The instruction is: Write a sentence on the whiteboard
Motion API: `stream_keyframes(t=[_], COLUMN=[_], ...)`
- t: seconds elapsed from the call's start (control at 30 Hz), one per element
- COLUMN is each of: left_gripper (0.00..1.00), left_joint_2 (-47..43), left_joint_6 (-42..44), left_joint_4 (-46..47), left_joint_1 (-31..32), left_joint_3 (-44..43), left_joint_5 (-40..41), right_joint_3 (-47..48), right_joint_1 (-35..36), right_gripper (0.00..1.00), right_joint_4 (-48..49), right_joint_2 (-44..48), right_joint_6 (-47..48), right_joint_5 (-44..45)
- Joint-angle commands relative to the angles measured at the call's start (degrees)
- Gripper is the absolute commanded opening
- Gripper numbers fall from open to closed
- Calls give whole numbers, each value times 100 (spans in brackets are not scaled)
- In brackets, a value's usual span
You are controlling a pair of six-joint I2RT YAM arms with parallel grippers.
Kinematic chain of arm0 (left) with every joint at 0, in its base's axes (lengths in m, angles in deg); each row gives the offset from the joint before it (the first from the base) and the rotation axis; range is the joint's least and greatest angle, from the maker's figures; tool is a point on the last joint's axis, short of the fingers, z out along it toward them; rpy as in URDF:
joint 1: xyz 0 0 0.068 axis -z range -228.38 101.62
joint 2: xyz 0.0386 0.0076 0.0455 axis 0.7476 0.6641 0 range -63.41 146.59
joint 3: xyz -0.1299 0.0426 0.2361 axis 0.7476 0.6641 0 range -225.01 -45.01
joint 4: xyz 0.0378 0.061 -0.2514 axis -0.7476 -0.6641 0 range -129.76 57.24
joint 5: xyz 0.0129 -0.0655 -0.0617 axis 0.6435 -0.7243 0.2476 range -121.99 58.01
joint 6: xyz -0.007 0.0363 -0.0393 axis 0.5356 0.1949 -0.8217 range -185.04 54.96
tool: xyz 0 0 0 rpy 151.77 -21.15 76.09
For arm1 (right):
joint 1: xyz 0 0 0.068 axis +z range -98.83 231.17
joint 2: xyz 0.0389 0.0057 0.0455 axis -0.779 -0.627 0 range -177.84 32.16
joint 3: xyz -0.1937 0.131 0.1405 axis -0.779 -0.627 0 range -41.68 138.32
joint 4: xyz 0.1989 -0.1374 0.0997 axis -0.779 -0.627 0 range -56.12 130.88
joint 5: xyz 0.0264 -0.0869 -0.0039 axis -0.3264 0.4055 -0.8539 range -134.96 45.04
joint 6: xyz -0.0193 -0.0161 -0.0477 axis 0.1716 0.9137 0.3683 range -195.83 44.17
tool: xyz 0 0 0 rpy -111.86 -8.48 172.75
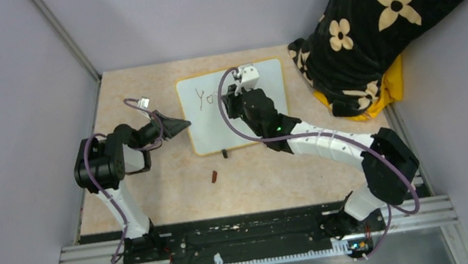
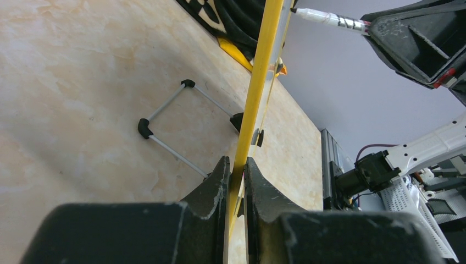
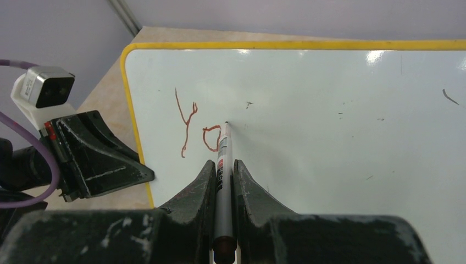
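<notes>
Right wrist view, nearest: holds the marker (image 3: 223, 144) in the tight-closed right gripper (image 3: 222, 165), tip at the whiteboard (image 3: 329, 110) just right of "Yo", all there is so far of the sentence (image 3: 192, 124). Farther, pinches the whiteboard's left frame edge with the left gripper (image 2: 237, 170). Early mid-writing; likely needs a lightly pressed "u" next.
</notes>
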Motion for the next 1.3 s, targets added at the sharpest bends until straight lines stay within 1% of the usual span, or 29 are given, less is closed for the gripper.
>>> stream_keyframes(t=[0.0, 0.27, 0.97, 1.27], left_gripper=[0, 0, 0, 0], left_joint_2=[94, 97, 63, 63], left_joint_6=[-14, -23, -23, -8], left_joint_4=[1395, 1397, 1393, 1390], left_joint_1=[37, 43, 51, 76], left_joint_3=[80, 65, 78, 94], left_joint_5=[50, 59, 59, 49], right_joint_3=[320, 236, -410, -344], right_joint_1=[-16, -15, -15, -30], right_gripper=[0, 0, 0, 0], right_joint_4=[141, 55, -88, -175], right_joint_2=[-134, -146, 259, 308], right_joint_6=[-92, -123, -242, -178], right_joint_5=[110, 141, 287, 548])
